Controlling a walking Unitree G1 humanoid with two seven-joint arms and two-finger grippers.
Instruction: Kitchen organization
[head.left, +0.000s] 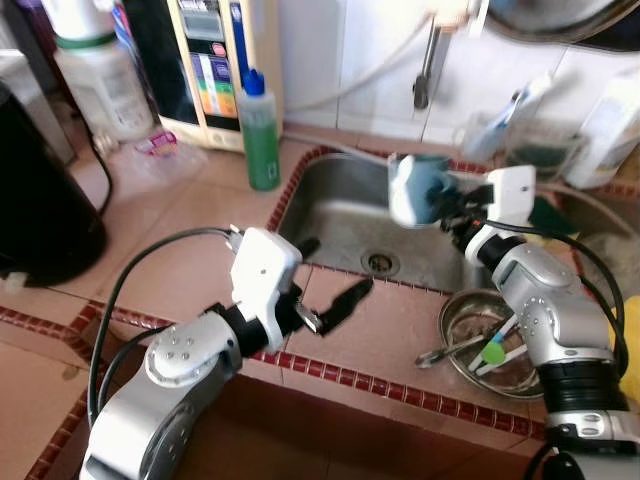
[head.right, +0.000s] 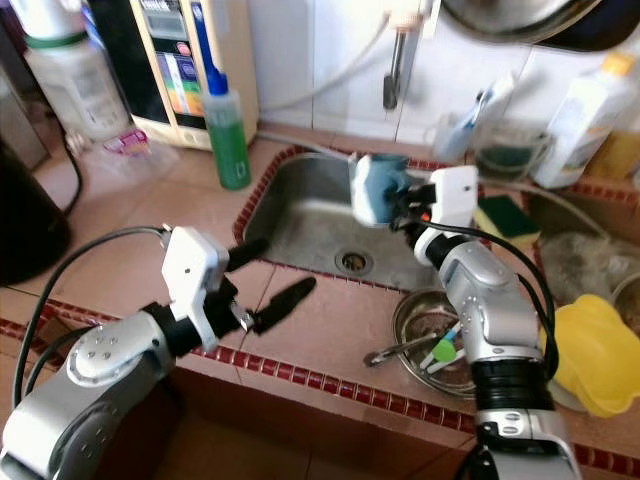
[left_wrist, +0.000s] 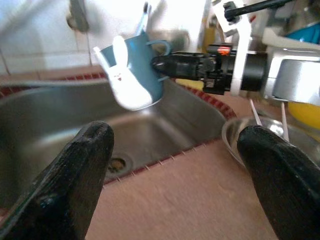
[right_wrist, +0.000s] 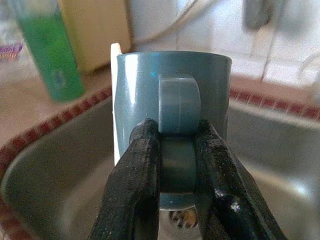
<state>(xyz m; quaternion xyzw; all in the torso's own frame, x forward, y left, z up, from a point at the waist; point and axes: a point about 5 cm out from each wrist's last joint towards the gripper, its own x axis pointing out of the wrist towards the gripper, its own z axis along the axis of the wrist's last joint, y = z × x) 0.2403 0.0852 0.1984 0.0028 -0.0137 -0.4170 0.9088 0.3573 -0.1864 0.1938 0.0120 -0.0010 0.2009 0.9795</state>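
Observation:
A blue mug (head.left: 415, 188) with a white rabbit figure on its side hangs in the air over the steel sink (head.left: 340, 215). My right gripper (right_wrist: 176, 150) is shut on the mug's handle (right_wrist: 179, 107), holding it from the right. My left gripper (head.left: 325, 275) stands open over the tiled counter in front of the sink, nothing between its fingers (left_wrist: 82, 175). In the left wrist view the mug (left_wrist: 132, 70) hangs beyond those fingers.
A steel bowl (head.left: 495, 345) holding utensils sits on the counter at the right. A green bottle (head.left: 260, 130) stands left of the sink, a black appliance (head.left: 40, 210) at far left. Sponge (head.right: 505, 215), containers and a yellow item (head.right: 595, 350) crowd the right. A faucet (head.left: 428, 65) is behind.

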